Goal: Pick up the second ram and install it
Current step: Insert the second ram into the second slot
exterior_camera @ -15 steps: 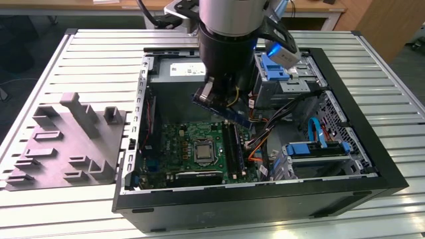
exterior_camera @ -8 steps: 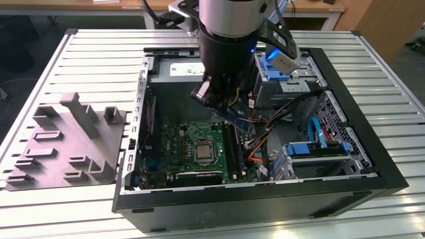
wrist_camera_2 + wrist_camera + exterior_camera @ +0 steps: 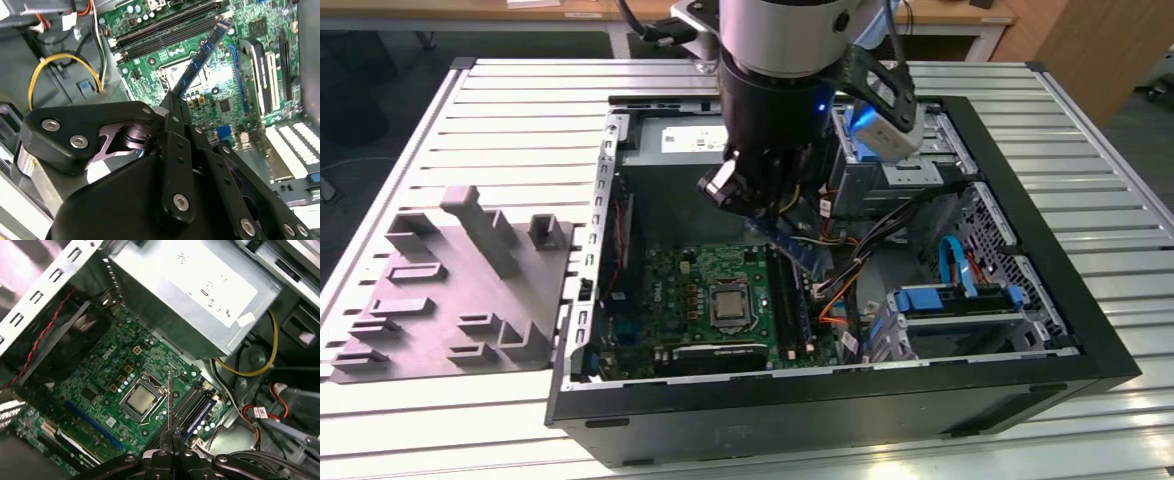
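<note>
My gripper (image 3: 767, 213) hangs inside the open computer case (image 3: 1067, 330), shut on the second ram (image 3: 793, 246). The ram is a thin bluish board with black chips, and it slants down over the green motherboard (image 3: 694, 290). In the second wrist view the ram (image 3: 202, 55) runs out from the fingertips (image 3: 175, 107) toward the long black memory slots (image 3: 165, 30). In the first wrist view it shows edge-on as a thin line (image 3: 170, 400) above the gripper (image 3: 172, 435), beside the slots (image 3: 192, 407). Its lower end stays above the board, not seated in a slot.
The processor socket (image 3: 140, 400) lies next to the slots. A grey power supply (image 3: 190, 285) fills the case's far end, with yellow and orange cables (image 3: 60, 65) beside it. Blue drive brackets (image 3: 961, 300) sit on the exterior view's right. A grey fixture (image 3: 454, 280) stands on the slatted table.
</note>
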